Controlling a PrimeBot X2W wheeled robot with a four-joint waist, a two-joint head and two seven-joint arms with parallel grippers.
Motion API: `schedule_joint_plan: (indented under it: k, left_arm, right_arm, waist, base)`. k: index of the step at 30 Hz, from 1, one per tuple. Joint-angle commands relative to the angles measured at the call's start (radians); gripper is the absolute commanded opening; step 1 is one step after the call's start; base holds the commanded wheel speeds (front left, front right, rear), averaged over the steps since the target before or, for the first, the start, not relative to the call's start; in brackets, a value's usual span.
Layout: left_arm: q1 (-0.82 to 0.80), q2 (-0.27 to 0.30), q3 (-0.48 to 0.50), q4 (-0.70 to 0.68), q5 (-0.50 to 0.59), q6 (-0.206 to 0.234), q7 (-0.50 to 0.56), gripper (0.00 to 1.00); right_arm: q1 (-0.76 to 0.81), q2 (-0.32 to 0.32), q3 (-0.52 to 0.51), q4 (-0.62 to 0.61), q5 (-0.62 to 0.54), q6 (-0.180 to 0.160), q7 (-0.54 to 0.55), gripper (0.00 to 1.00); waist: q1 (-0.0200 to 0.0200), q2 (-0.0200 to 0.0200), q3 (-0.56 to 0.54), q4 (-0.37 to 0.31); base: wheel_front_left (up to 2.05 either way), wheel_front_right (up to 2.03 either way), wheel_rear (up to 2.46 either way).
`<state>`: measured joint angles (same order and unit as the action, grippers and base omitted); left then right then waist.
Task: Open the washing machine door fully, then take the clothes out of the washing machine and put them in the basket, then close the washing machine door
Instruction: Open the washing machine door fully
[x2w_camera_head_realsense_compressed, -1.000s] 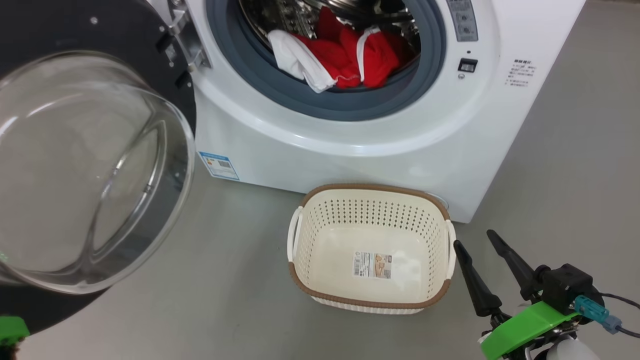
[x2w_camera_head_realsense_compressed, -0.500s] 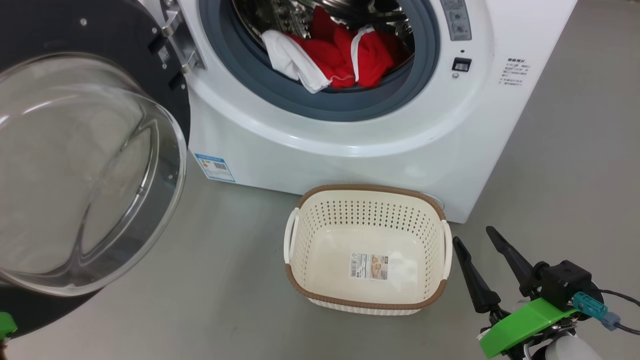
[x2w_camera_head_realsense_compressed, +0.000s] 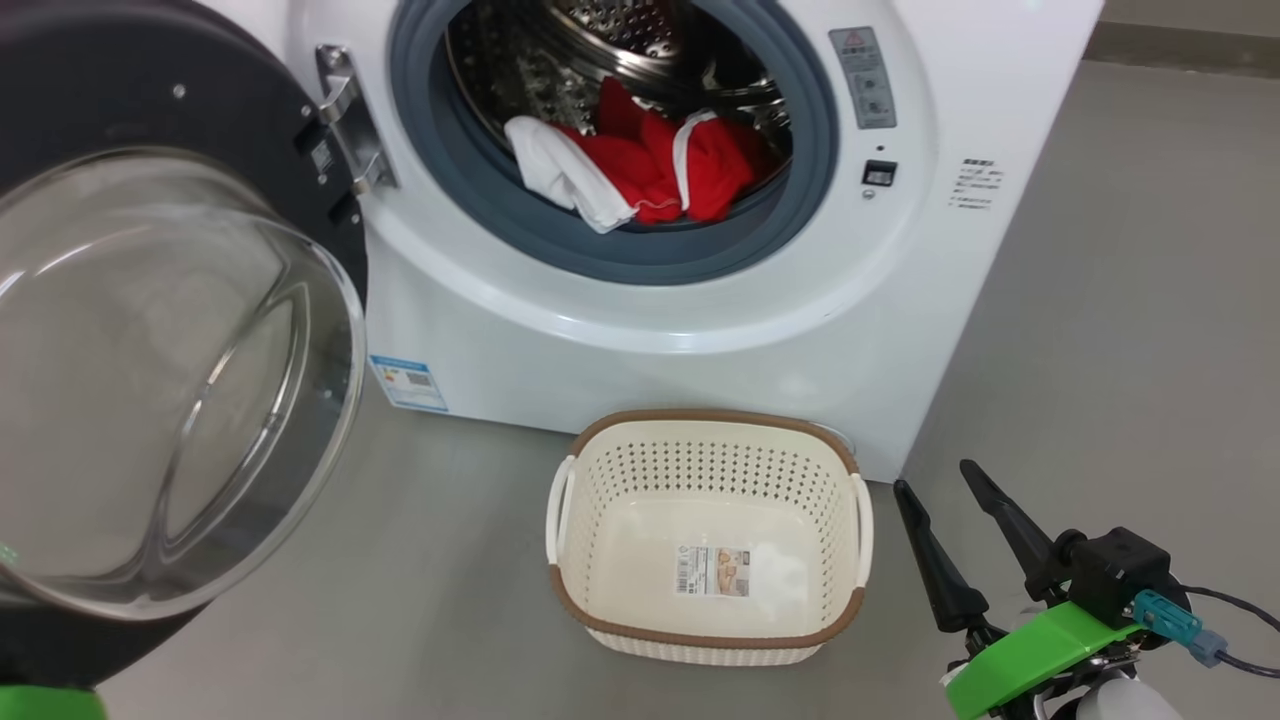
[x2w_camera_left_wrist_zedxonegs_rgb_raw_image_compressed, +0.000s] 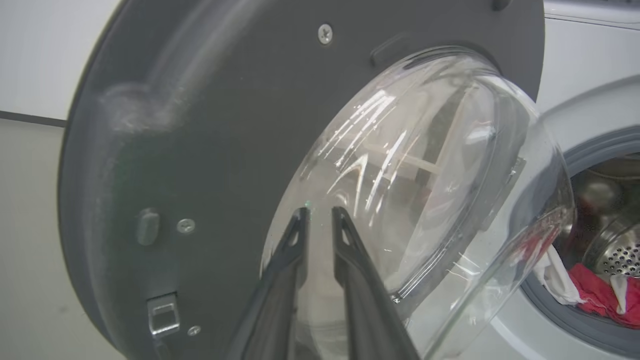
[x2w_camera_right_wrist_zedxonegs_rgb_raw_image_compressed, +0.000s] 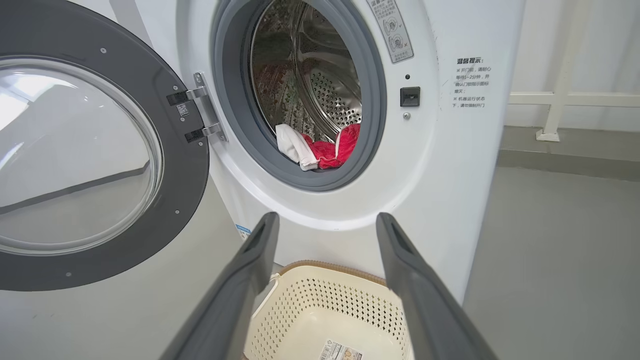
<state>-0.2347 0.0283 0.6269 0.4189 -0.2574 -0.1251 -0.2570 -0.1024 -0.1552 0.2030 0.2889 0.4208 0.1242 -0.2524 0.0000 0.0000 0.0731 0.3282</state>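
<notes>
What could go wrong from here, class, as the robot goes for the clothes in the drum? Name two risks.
1. The left hand points at the glass of the washing machine door, close to it; a careless move could knock it.
2. The clothes lie at the grey gasket; pulled out, they could miss the basket and land on the floor.

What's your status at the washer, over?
Left gripper a slit open at the door glass; right gripper wide open, empty. Door open wide; clothes in drum, basket empty. Nothing blocking the opening.
</notes>
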Motion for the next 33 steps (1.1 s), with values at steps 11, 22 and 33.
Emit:
schedule_joint_plan:
  k: [11,22,33]
  left_arm:
    - [0.178,0.024,-0.23,-0.217,-0.024,-0.005,-0.005,1.0]
    - [0.231,0.03,-0.377,-0.28,-0.067,-0.006,-0.005,1.0]
    - [0.244,0.047,-0.471,-0.278,-0.092,-0.006,-0.005,1.0]
  right_arm:
    - [0.014,-0.003,-0.009,-0.032,0.0,0.007,-0.009,1.0]
    - [0.012,0.002,-0.036,-0.045,0.001,0.007,-0.009,1.0]
    - [0.024,0.004,-0.072,-0.053,0.003,0.007,-0.009,1.0]
  waist:
    - [0.0,0.0,-0.019,-0.09]
    - [0.0,0.0,-0.008,-0.192]
    - [0.0,0.0,0.009,-0.283]
  base:
    - [0.0,0.0,0.0]
    - [0.0,0.0,0.0]
    - [0.0,0.0,0.0]
